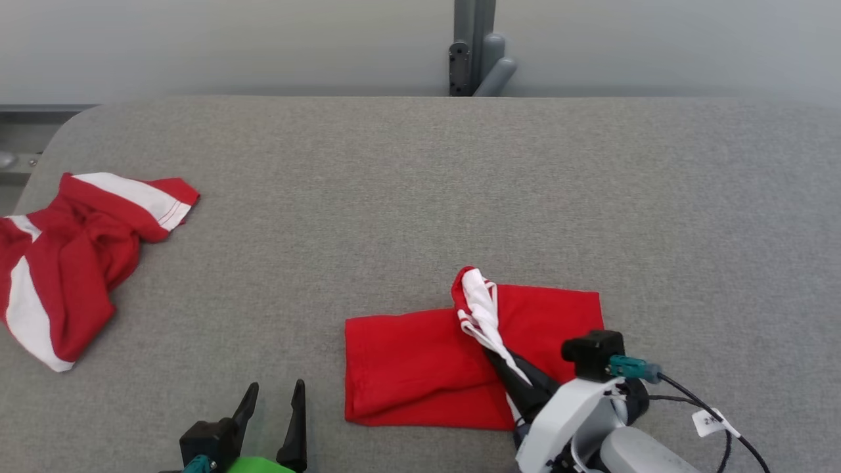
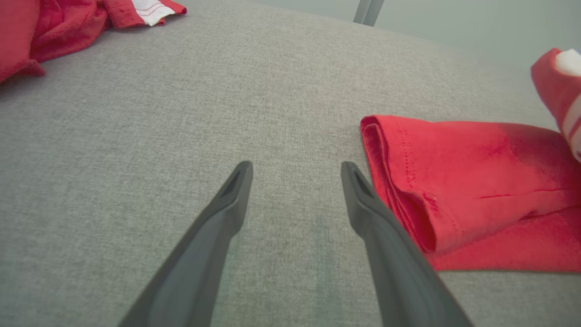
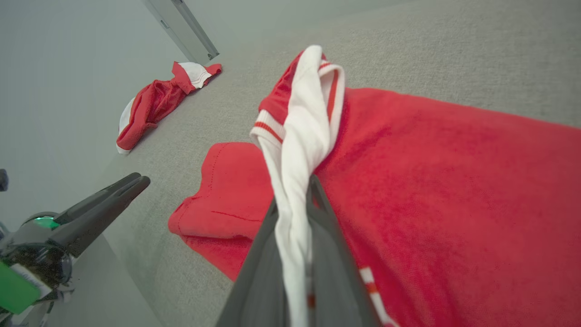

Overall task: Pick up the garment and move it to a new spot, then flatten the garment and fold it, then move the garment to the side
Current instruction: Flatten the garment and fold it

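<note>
A grey fabric-covered desk is seen stretching across the whole head view. On its left side a second garment, red with white panels, is left crumpled in a loose heap, well apart from the action. The garment itself, plain bright red, is laid near the front of the desk, right of centre, folded into a rough rectangle, and a doubled, stitched hem is shown along its left edge in the left wrist view. A pale forearm is brought in from the lower right, with a dark cable trailing off beside it. The left end effector is held low at the front of the desk, just left of the garment; its fingers are spread wide with nothing between them, bare grey fabric being seen in the gap, and the nearer finger is not touching the hem. The right end effector is clamped tight on the white striped trim, and that strip is drawn up off the red body into a narrow peak, pinched between the two dark fingers over the middle of the garment.
</note>
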